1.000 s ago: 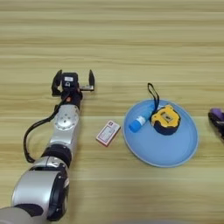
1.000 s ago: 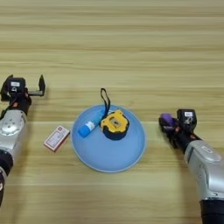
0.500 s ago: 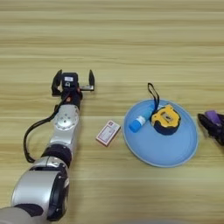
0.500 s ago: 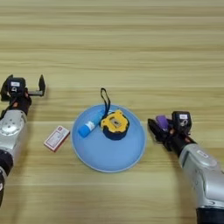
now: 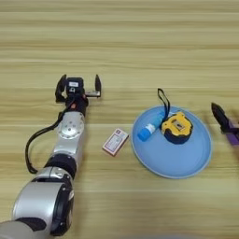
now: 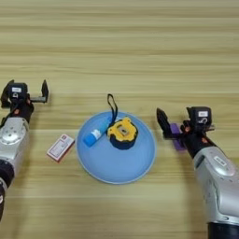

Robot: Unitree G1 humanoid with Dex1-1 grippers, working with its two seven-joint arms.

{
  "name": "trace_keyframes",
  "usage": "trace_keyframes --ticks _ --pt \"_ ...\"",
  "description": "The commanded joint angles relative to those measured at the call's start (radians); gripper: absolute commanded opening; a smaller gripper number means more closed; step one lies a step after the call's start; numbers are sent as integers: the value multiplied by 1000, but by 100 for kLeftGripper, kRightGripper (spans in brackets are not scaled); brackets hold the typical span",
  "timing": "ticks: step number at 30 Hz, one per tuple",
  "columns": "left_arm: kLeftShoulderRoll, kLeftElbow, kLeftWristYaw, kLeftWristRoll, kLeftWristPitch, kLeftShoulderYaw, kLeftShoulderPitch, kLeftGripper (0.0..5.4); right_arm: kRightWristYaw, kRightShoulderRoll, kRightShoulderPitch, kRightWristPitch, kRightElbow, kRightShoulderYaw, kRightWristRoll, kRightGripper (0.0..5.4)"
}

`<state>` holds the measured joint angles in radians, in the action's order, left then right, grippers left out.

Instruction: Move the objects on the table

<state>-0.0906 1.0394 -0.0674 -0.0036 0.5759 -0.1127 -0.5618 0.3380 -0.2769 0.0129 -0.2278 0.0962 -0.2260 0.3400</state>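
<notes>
A yellow-and-black tape measure point(image 5: 177, 127) lies on a round blue plate point(image 5: 173, 164), its black strap trailing over the far rim. A blue tube point(image 5: 148, 131) with a white label rests on the plate's left part. Just left of the plate, a flat red-and-white box point(image 5: 115, 141) lies on the wooden table point(image 5: 140, 42). My left gripper point(image 5: 78, 87) stands open and empty beyond the box, touching nothing. My right gripper point(image 6: 181, 123) is open just right of the plate, one black finger pointing at the rim with a purple piece beside it.
My left arm runs from the lower left corner up to its gripper, with a black cable looping beside it. My right forearm point(image 6: 219, 182) fills the lower right corner of the right eye view. Bare wood stretches across the far half of the table.
My right gripper has come a little left towards the plate's right rim and edged up the picture. The left arm and the objects, apart from the purple piece, have not moved.
</notes>
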Motion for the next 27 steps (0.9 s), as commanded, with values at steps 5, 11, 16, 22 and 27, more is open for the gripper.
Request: trace_keyframes --ticks 5,11,16,22,27 --pt "6 -2 -8 10 0 4 0 540 48 11 44 79 85 81 -34 538" --pt "5 1 -8 10 0 4 -1 540 86 23 49 122 111 162 -55 538" --pt "3 5 -10 11 0 3 -1 540 105 30 50 155 113 224 -85 538" --pt "3 6 -11 11 0 3 -1 540 119 33 53 178 89 281 -124 538" --pt "3 5 -12 10 1 4 0 540 123 33 55 186 63 316 -156 538"
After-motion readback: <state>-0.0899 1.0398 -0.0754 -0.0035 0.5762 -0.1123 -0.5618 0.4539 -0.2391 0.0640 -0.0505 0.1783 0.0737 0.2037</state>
